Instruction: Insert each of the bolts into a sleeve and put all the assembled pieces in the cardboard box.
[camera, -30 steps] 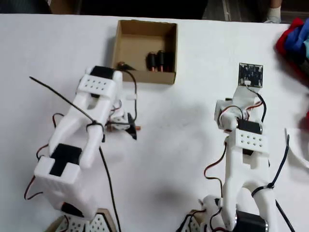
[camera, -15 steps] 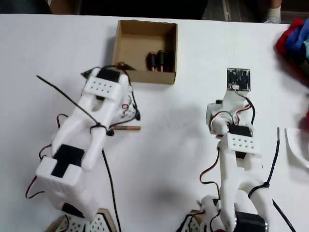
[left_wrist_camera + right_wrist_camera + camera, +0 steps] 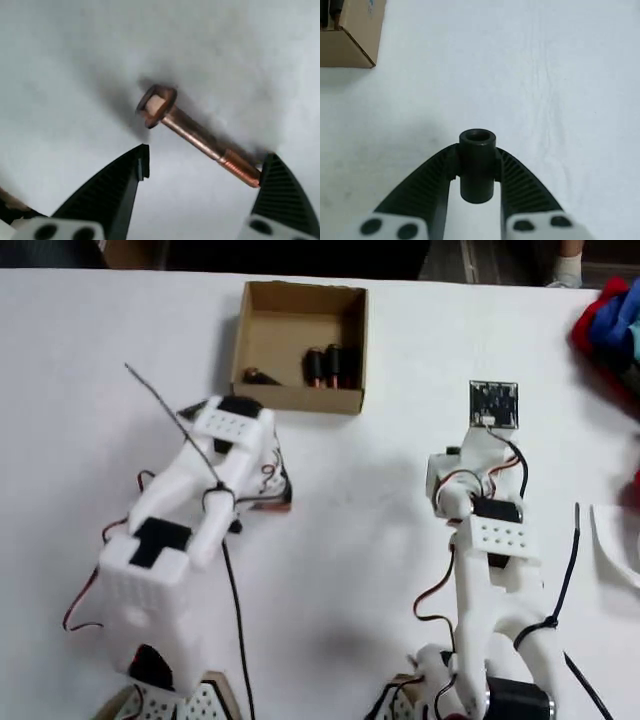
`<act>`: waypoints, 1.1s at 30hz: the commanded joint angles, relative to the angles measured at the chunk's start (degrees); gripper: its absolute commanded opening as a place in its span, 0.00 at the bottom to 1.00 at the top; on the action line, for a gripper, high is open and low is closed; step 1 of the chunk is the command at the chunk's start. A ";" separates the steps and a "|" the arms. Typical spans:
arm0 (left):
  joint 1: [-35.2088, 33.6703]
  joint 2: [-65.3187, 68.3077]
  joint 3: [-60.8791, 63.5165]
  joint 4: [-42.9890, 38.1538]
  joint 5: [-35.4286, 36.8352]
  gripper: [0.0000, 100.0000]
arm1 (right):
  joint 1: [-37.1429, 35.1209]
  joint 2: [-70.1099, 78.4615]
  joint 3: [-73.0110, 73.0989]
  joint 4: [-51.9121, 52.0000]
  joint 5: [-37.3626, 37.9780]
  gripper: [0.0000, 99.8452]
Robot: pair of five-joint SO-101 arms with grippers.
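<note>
Left jaws agape, copper bolt (image 3: 199,142) just beyond their tips

On the white table (image 3: 360,570) — at its right edge — lies a bunched red-and-blue cloth (image 3: 606,325).

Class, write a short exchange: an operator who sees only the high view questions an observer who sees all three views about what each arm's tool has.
Operator: Has the left tool gripped the copper-coloured metal bolt?
Observer: No. Its black fingers are open, and the bolt lies on the white table between them.
Operator: Does the right tool hold anything?
Observer: Yes, it is shut on a black cylindrical sleeve, hollow end showing.
</note>
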 commanded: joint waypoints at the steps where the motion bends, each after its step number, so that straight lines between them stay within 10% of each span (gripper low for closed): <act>1: -0.79 4.22 -4.35 0.09 2.29 0.36 | -0.40 -2.86 -0.35 -1.27 -0.44 0.02; 20: -1.49 10.11 -17.45 10.55 -2.20 0.35 | -0.31 -2.86 -0.44 -1.27 -0.44 0.02; 33: -3.08 10.20 -17.80 10.46 -2.73 0.04 | -0.31 -2.86 -0.44 -1.27 -0.44 0.02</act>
